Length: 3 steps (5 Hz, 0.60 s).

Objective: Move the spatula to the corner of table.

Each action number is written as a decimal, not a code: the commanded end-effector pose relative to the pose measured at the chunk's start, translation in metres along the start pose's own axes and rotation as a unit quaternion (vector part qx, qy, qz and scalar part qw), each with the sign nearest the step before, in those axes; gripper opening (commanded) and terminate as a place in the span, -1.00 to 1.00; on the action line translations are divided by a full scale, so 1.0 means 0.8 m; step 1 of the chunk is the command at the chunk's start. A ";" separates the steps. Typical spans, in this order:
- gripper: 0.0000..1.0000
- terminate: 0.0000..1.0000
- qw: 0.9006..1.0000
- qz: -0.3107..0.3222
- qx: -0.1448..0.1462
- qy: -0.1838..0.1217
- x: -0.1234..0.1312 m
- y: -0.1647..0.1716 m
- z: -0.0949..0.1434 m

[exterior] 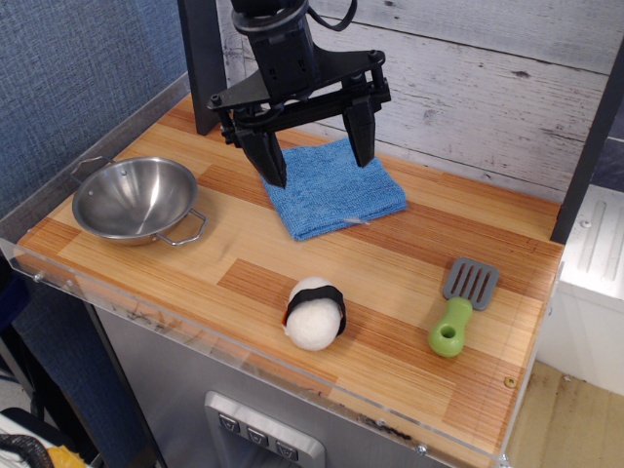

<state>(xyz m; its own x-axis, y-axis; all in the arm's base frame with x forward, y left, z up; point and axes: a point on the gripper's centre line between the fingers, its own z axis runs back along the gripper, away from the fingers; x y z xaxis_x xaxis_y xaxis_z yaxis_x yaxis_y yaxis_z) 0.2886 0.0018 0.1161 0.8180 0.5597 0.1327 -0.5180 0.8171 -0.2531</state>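
The spatula (459, 305) lies flat on the wood tabletop at the right, grey slotted head pointing away, lime-green handle toward the front edge. My gripper (317, 154) hangs open and empty above the blue cloth (334, 187) at the back middle, well left of the spatula and apart from it. The far left corner of the table (195, 112) sits at a black upright post. The far right corner (551, 244) sits at another black post, behind the spatula. The front right corner (509, 444) has a clear acrylic rim.
A steel bowl with two handles (136, 199) stands at the left. A white rice ball with a black band (314, 312) lies near the front middle. A grey plank wall runs behind the table, a blue wall on the left.
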 end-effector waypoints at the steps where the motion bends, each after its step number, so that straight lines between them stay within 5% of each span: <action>1: 1.00 -1.00 1.000 0.000 0.000 0.000 0.000 0.000 0.000; 3: 1.00 -1.00 0.993 -0.117 -0.025 -0.004 -0.043 -0.117 -0.014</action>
<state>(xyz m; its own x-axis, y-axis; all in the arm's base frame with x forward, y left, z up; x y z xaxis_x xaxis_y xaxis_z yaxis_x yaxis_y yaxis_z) 0.3095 -0.0951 0.1105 0.9232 0.3476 0.1640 -0.3049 0.9222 -0.2379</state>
